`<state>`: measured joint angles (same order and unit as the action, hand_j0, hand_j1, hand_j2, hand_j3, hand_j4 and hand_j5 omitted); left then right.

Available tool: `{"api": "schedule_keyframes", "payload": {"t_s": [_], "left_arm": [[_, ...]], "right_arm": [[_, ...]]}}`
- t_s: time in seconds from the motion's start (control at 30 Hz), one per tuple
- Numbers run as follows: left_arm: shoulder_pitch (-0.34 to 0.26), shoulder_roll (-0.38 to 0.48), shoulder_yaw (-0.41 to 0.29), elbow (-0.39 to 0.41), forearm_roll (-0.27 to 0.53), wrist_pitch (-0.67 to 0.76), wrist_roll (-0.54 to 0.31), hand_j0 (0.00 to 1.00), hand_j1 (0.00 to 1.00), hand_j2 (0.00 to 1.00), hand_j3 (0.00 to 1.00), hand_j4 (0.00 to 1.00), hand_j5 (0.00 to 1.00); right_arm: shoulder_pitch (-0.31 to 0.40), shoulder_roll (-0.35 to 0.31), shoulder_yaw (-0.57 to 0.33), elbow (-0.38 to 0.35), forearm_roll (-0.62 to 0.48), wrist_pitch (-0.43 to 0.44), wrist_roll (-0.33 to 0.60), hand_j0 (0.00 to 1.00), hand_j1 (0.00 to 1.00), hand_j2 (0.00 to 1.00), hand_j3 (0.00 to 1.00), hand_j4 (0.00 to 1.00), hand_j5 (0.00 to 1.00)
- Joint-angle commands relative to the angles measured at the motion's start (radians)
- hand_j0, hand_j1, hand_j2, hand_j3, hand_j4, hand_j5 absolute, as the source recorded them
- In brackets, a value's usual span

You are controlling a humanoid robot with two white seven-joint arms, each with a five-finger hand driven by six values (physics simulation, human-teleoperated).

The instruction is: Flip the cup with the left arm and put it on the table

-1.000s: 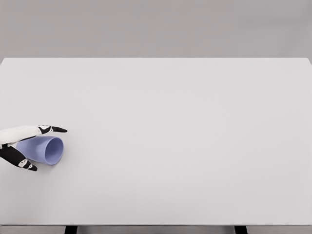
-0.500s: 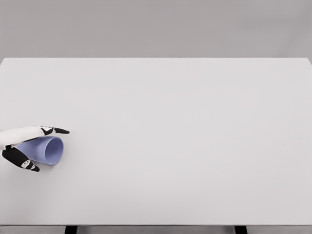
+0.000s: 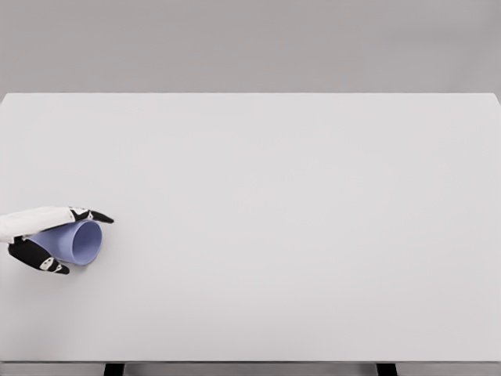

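1. At the near left edge of the tabletop (image 3: 297, 204), the left hand (image 3: 35, 235) is closing its fingers (image 3: 94, 215) around the blue cup (image 3: 78, 241).
2. The cup lies on its side, mouth facing right.
3. Risk: a shallow hold could let it roll free during the flip.

cup (image 3: 78, 242) on its side, table (image 3: 297, 219) far left | left hand (image 3: 43, 239) around it

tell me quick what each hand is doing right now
left hand: fingers closing around the cup, which lies on its side
right hand: not in view
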<state>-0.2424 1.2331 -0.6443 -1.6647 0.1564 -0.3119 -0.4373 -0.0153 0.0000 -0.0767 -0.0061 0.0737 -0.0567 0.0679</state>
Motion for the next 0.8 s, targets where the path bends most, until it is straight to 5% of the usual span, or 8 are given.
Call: {"api": "schedule_keyframes", "payload": {"t_s": [0.0,0.3,0.6,0.77], "left_arm": [[0.0,-0.003,-0.005,0.0,-0.008,0.002,0.0,0.86,0.86,0.86,0.86,0.86,0.86],[0.0,-0.014,-0.011,0.0,-0.015,0.027,0.0,0.66,0.66,0.66,0.66,0.66,0.66],[-0.02,-0.012,-0.005,0.008,0.005,0.027,0.003,0.63,0.63,0.63,0.63,0.63,0.63],[-0.051,-0.012,0.002,0.017,0.107,0.025,0.003,0.61,0.61,0.61,0.61,0.61,0.61]], "right_arm": [[0.0,0.0,0.0,0.0,0.0,0.0,0.001,1.0,1.0,1.0,1.0,1.0,1.0],[0.0,0.0,0.0,0.0,0.0,0.0,0.001,1.0,1.0,1.0,1.0,1.0,1.0],[0.0,0.0,0.0,0.0,0.0,0.0,0.0,1.0,1.0,1.0,1.0,1.0,1.0],[0.0,0.0,0.0,0.0,0.0,0.0,0.001,1.0,1.0,1.0,1.0,1.0,1.0]]}}
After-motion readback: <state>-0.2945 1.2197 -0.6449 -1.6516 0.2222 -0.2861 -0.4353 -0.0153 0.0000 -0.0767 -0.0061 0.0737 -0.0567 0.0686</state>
